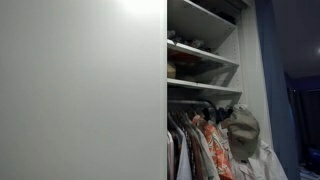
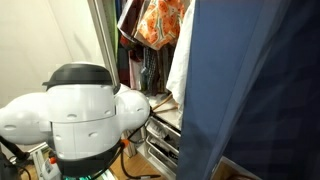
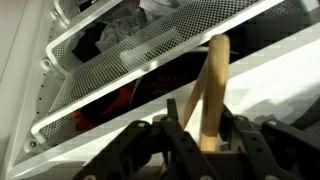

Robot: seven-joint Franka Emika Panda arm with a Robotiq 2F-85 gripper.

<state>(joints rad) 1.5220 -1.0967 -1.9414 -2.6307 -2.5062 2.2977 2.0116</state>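
Observation:
In the wrist view my gripper (image 3: 205, 125) is partly open around a pale wooden bar (image 3: 212, 85), perhaps part of a clothes hanger. The bar rises from between the black fingers and ends in front of a white wire-mesh basket (image 3: 170, 40) that holds folded clothes. A second mesh basket (image 3: 90, 110) below it holds red and dark fabric. In an exterior view only the arm's white joint (image 2: 80, 110) shows, close to the camera; the gripper itself is hidden there.
An open wardrobe has a white door (image 1: 80, 90), shelves (image 1: 205, 55) and a row of hanging clothes (image 1: 205, 140) with a grey cap (image 1: 243, 130). A large blue wall (image 2: 255, 90), an orange patterned garment (image 2: 160, 22) and wire drawers (image 2: 165, 135) are nearby.

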